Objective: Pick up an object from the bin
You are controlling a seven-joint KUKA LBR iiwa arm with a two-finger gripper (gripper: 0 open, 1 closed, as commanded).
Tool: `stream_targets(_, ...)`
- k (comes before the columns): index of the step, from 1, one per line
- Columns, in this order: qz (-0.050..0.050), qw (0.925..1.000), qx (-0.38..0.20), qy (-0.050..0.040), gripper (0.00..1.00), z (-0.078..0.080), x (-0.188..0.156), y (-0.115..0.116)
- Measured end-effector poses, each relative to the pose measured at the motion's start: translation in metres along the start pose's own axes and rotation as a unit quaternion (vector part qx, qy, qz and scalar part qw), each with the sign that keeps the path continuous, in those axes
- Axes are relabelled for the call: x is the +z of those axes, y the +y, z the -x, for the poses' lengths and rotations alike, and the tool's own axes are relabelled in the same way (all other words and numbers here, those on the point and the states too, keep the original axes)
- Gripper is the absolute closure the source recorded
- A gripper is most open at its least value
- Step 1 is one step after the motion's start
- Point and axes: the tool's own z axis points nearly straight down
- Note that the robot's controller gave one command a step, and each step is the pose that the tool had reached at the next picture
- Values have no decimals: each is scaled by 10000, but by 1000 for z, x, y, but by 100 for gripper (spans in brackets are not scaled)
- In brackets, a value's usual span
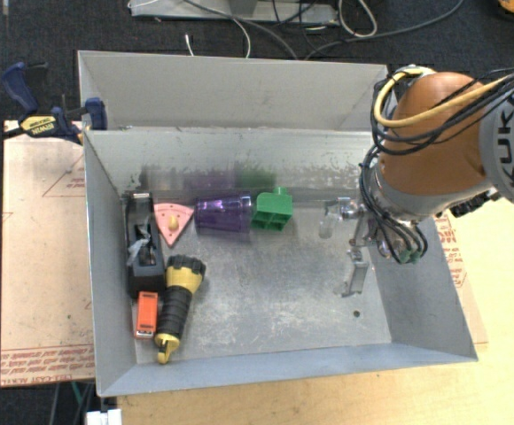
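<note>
The grey metal bin has sloping walls and a flat floor that looks scratched and dusty. It sits on a pale table, and behind it is dark carpet with black cables lying on it. The big orange arm comes in from the right. Its claw hangs low over a bare patch of floor on the right side of the bin. I cannot tell if the claw is open or shut, or if it has hold of anything. All the things to pick are well apart from it, on the left side. Near the back wall lie a green block, a purple cup on its side just beside it, and a pink triangle. Along the left wall lies a black tool. Below it are a small orange thing and a yellow and black torch, side by side. The green block is the nearest one to the claw.
</note>
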Motion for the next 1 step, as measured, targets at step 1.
stream_targets(1,-2,10000,-4,-41,0,1,-4,0)
